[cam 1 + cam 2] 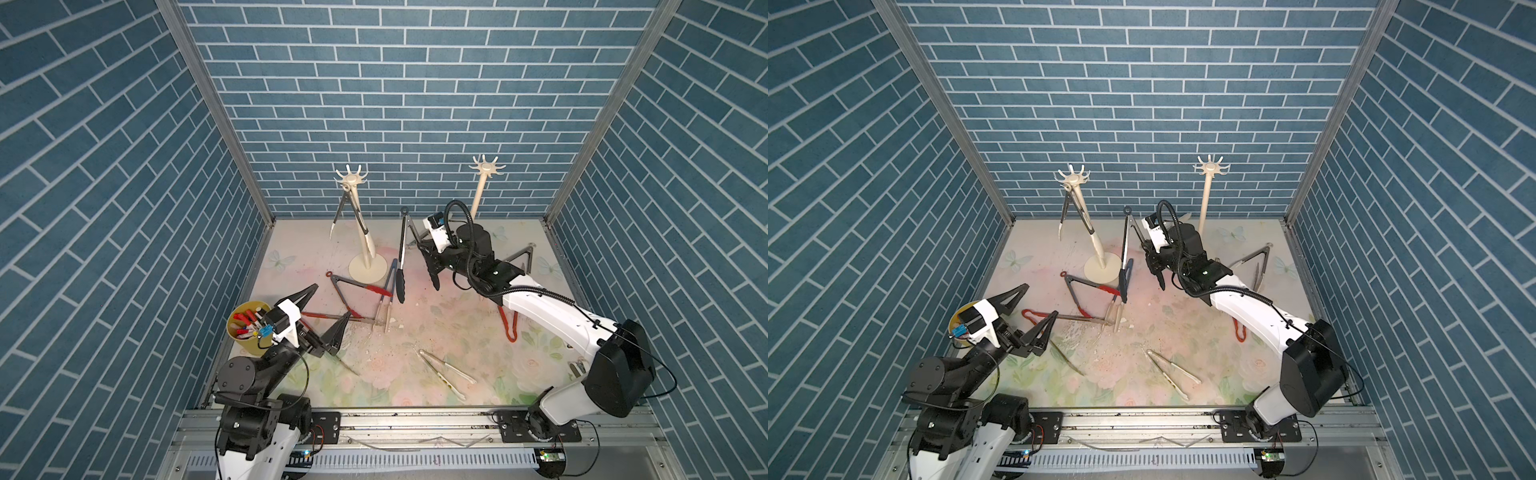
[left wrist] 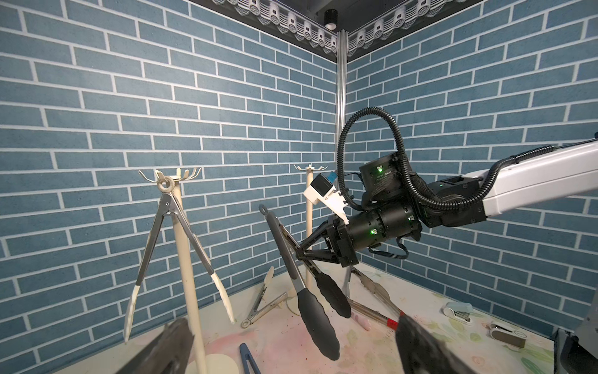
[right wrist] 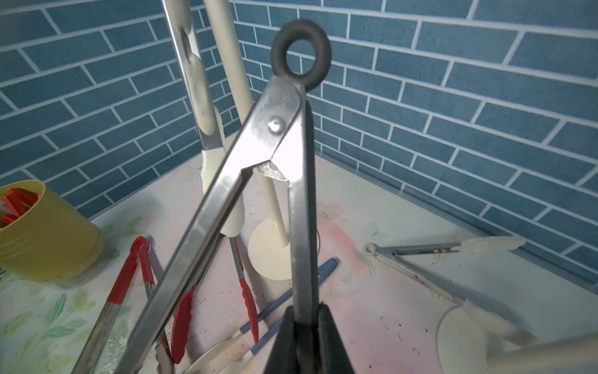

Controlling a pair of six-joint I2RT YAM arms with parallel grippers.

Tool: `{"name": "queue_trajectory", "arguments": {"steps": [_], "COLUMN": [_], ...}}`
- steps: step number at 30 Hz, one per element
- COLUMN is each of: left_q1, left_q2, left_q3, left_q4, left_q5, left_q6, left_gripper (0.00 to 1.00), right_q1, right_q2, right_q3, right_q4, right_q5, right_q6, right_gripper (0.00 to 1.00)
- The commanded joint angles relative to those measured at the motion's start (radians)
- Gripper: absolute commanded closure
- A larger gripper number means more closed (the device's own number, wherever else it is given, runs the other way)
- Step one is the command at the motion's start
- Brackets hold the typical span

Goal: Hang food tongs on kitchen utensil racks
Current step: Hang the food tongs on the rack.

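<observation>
While your right claw (image 2: 299, 252) grips one black-tipped food tongs (image 1: 401, 257) at twelve o'clock, your left claw (image 1: 332, 300) gapes wide at eight; of two racks (image 1: 480, 195), the eleven-o'clock rack (image 1: 362, 237) carries one white-tipped pair (image 1: 338, 216); at least seven loose tongs (image 1: 357, 285) lie flat.

The black-tipped tongs (image 1: 402, 257) hang tilted above the worktop (image 1: 436, 332), ring end up and arms spread. One steel arm is pinched in the right hand (image 2: 301, 253), between the left rack (image 1: 352, 179) and the right rack (image 1: 478, 195). White-tipped tongs (image 1: 338, 214) hang by their ring from the left rack. Red-tipped tongs (image 1: 379, 289), blue tongs (image 1: 392, 272) and cream tongs (image 1: 449, 366) lie flat.
</observation>
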Motion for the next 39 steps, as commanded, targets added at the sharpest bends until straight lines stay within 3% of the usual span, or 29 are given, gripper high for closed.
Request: {"name": "queue_trajectory", "arguments": {"steps": [1, 21, 39], "left_q1": [-0.004, -0.004, -0.004], "left_q2": [-0.002, 0.013, 0.015], "left_q3": [-0.005, 0.007, 0.012], "left_q4": [0.021, -0.012, -0.025], "left_q5": [0.007, -0.019, -0.023], "left_q6": [-0.001, 0.005, 0.009], "left_gripper": [0.01, 0.01, 0.01], "right_q1": [0.014, 0.067, 0.089], "right_q2": [0.027, 0.208, 0.285], "right_q3": [0.072, 0.379, 0.506], "right_q4": [0.060, -0.040, -0.087], "right_q5": [-0.048, -0.097, -0.117], "right_q6": [-0.069, -0.149, -0.181], "right_gripper": [1.00, 1.00, 1.00]}}
